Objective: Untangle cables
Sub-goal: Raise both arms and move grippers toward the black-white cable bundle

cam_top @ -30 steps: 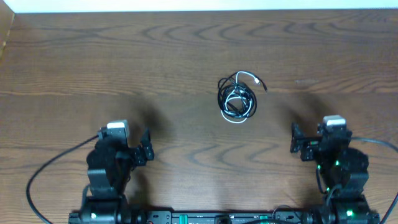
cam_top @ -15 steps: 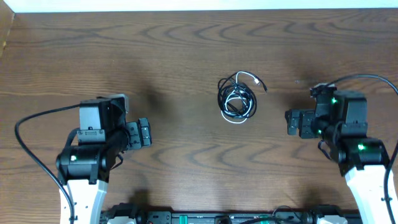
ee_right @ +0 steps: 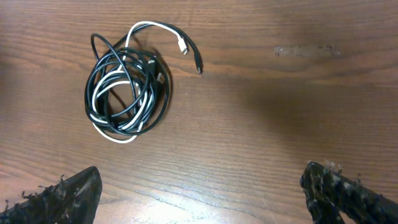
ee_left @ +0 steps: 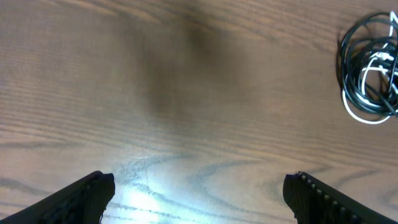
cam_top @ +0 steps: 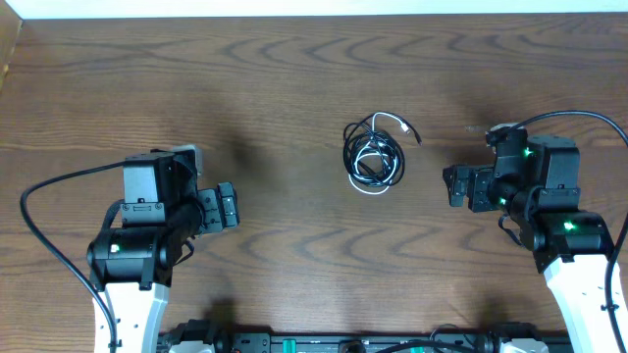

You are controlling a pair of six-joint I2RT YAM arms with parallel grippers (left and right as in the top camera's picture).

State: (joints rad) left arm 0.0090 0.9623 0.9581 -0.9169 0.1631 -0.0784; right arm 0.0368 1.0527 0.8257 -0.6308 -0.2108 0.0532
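Observation:
The black cable [cam_top: 365,149] and the white cable [cam_top: 371,164] lie coiled together in one small bundle at the table's middle, with their plug ends poking out to the upper right [cam_top: 412,132]. The bundle also shows at the upper left of the right wrist view [ee_right: 124,87] and at the right edge of the left wrist view [ee_left: 368,74]. My left gripper [cam_top: 228,208] is open and empty, well to the left of the bundle. My right gripper [cam_top: 459,186] is open and empty, a short way to the bundle's right.
The wooden table [cam_top: 294,78] fills the view. A pale wall strip runs along its far edge [cam_top: 314,8]. A thick black wire [cam_top: 44,206] loops from the left arm and another [cam_top: 579,123] from the right arm.
Both arms rose from their folded rest pose and reached forward over the table. In the last half second the right gripper edged slightly left toward the bundle. The cables have not moved.

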